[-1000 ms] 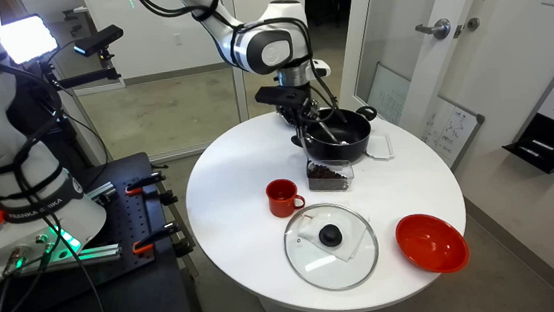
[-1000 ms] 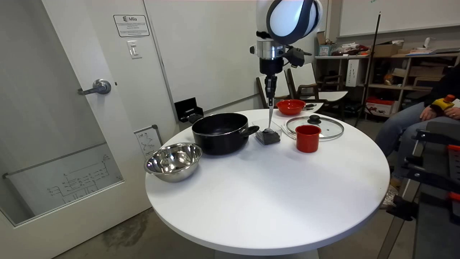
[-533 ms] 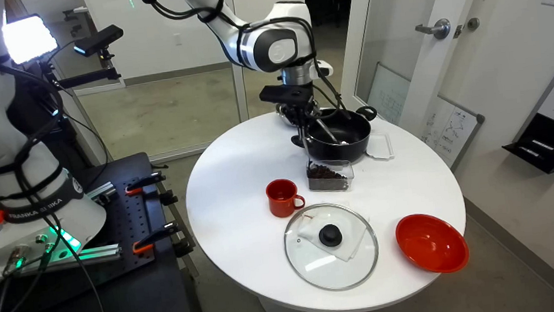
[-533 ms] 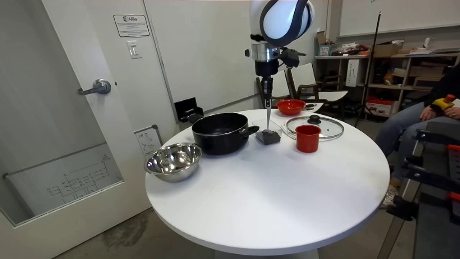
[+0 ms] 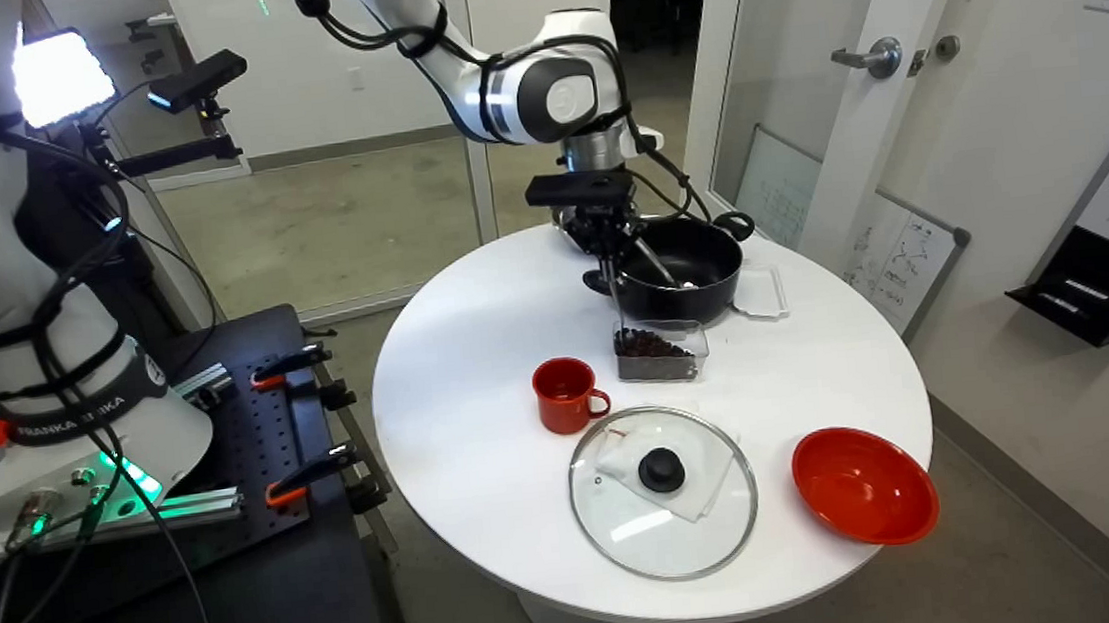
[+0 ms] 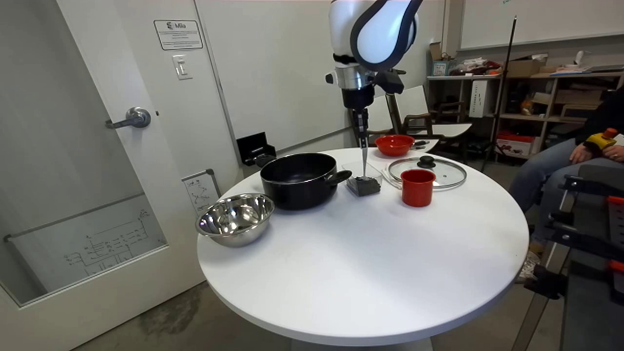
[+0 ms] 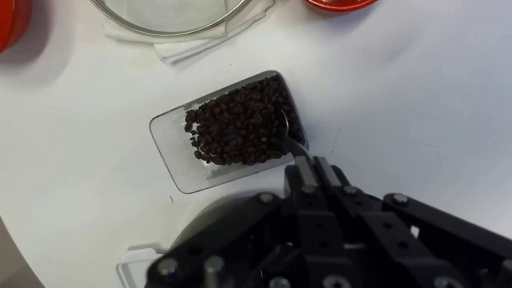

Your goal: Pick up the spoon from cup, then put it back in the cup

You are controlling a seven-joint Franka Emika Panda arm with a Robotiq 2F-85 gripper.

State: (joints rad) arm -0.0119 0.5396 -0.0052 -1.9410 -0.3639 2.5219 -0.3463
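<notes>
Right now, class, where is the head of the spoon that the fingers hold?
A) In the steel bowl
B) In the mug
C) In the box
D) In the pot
C: the wrist view shows the head of the spoon among the beans inside the box.

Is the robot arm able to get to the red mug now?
Probably yes: nothing seems to block the red mug, which stands with its top uncovered. But the gripper holds the spoon, so grabbing the mug must wait.

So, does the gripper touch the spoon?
Touching. In an exterior view, the spoon runs down from the closed jaws of the gripper without a gap; the wrist view shows the handle meeting them.
</notes>
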